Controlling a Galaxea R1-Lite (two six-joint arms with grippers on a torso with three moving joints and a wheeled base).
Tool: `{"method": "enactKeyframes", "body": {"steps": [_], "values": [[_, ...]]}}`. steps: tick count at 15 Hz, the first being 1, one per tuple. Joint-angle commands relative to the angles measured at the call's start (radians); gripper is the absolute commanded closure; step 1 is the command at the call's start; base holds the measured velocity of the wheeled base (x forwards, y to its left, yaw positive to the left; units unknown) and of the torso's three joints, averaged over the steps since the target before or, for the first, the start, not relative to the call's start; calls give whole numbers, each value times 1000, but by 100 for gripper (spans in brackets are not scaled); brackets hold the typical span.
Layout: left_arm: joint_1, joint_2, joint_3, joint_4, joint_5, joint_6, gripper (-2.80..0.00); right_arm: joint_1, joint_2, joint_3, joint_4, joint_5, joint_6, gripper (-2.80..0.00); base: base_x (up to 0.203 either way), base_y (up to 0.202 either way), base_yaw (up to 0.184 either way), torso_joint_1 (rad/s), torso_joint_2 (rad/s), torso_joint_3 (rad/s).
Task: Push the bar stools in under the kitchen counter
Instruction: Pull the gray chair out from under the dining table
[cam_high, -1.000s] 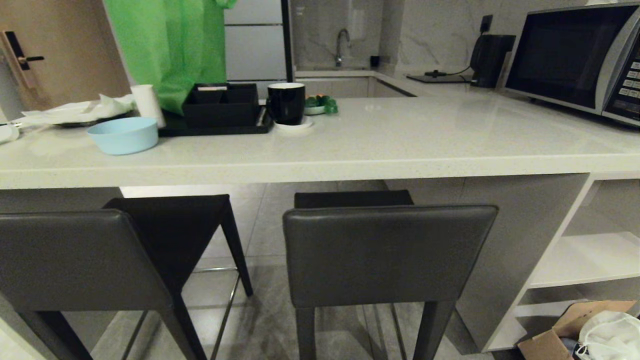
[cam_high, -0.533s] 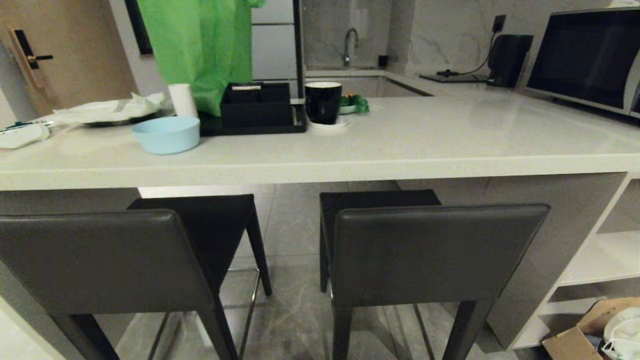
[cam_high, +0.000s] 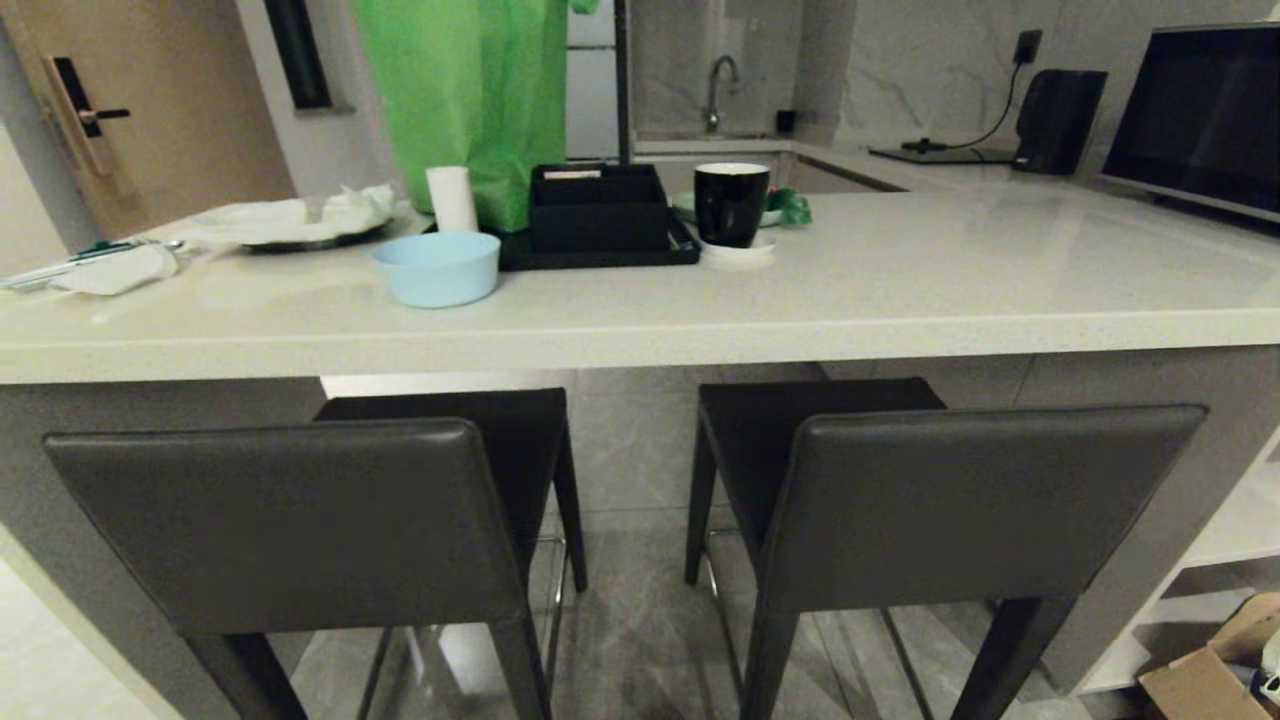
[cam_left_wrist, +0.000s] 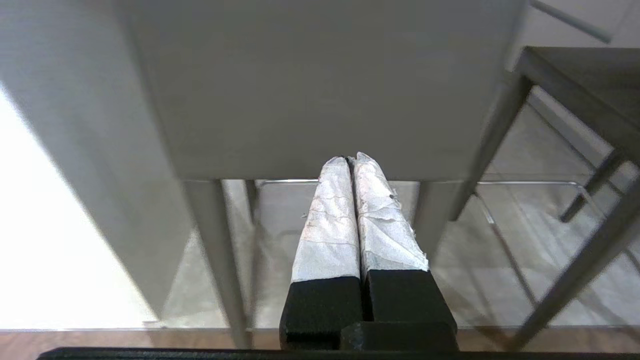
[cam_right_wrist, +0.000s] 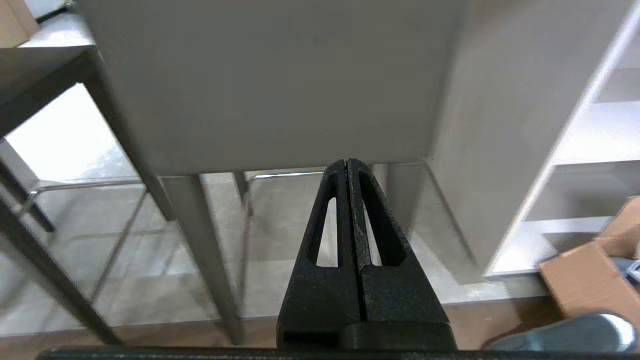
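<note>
Two dark grey bar stools stand side by side before the kitchen counter (cam_high: 640, 335). The left stool (cam_high: 290, 520) and the right stool (cam_high: 960, 500) show me their backrests, and their seats reach partly under the stone slab. Neither gripper appears in the head view. In the left wrist view my left gripper (cam_left_wrist: 351, 160), its fingers wrapped in white tape, is shut and empty and points at the lower edge of the left stool's backrest (cam_left_wrist: 320, 85). My right gripper (cam_right_wrist: 346, 162) is shut and empty, pointing at the lower edge of the right stool's backrest (cam_right_wrist: 280, 80).
On the counter sit a light blue bowl (cam_high: 436, 267), a black tray with a box (cam_high: 600, 215), a black mug (cam_high: 731, 203), a white roll, paper and a green bag. A microwave (cam_high: 1195, 115) is at far right. White shelves and a cardboard box (cam_high: 1215, 665) lie low right.
The whole scene has slid to the right in the head view, so the camera has turned or moved left. Both stools now sit evenly framed; neither stool visibly moved, but both arms did.
</note>
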Motion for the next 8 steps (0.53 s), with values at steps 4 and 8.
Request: {"method": "enactKeyframes", "body": {"steps": [4,8], "values": [[0,1,3,-1,0,0,0,0,1,0,0,0,0,0,0,197,0,3,1,3],[0,1,3,-1,0,0,0,0,0,0,0,-1,0,0,0,197,-1,4,4,4]]}}
